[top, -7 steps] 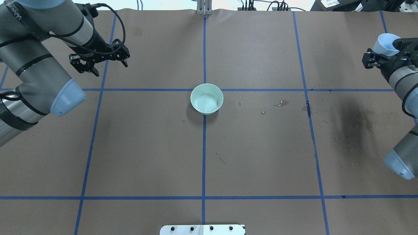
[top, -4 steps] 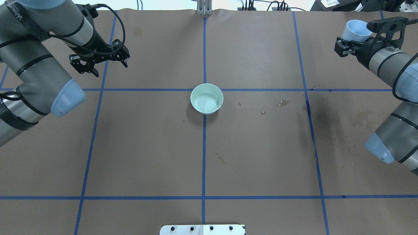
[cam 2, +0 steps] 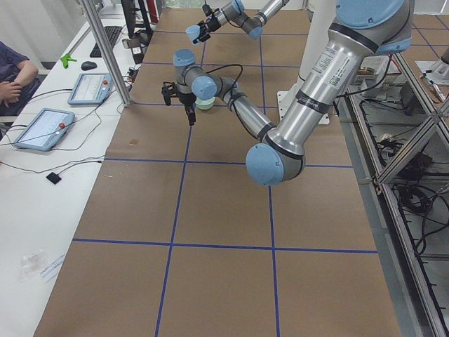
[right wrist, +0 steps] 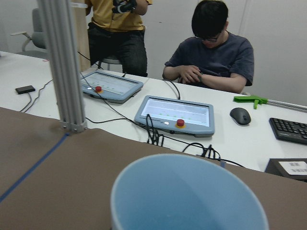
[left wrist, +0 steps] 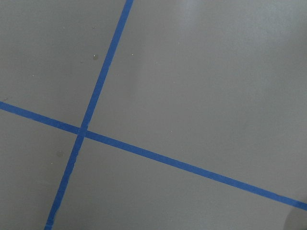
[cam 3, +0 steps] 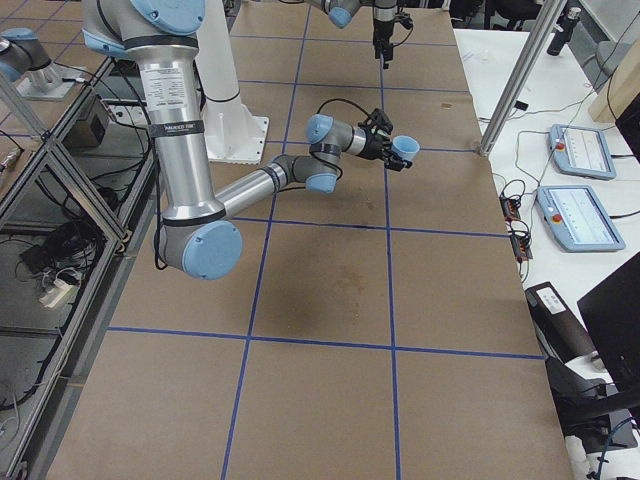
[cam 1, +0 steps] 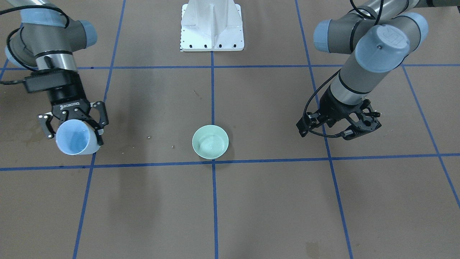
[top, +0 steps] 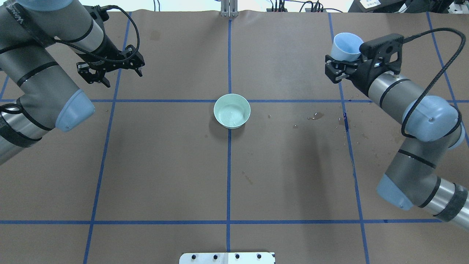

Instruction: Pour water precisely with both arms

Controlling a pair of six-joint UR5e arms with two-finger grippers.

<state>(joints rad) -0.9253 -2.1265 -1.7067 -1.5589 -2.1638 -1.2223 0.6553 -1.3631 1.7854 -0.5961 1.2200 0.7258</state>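
From your end of the table, the right arm rises large beside the white pedestal at the robot-side edge. It stretches across the brown surface, and the right gripper is clamped around a light blue cup not far from the edge by your white bench. At the far end the left gripper hangs fingers-down, too small for you to judge how its fingers stand.

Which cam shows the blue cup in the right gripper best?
Exterior front-facing: the blue cup shows nearly whole, mouth toward the camera, held in the right gripper. Right wrist sees only its rim and inside, cropped. Overhead shows it partly behind the gripper. Side views: tiny. Left wrist: nothing.
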